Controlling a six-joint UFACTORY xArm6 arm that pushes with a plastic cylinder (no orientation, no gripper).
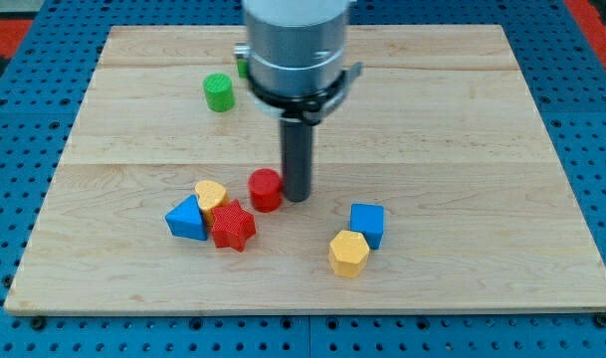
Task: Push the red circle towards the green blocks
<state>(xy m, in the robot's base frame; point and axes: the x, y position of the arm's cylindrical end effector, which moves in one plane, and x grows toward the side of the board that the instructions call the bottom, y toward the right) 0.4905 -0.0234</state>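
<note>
The red circle [266, 189] is a short cylinder standing flat on the wooden board, near its middle. The green circle [219, 91] stands well apart toward the view's top; another green block [242, 67] behind it is mostly hidden.

A: What hems in the red circle [266, 189]?
B: My tip [297, 197] touches its right; a yellow block [211, 194] and red star [232, 226] crowd its lower left.
A: Toward the green cylinder [218, 91]?
B: Bare board [133, 129] between, nothing in the way.
</note>
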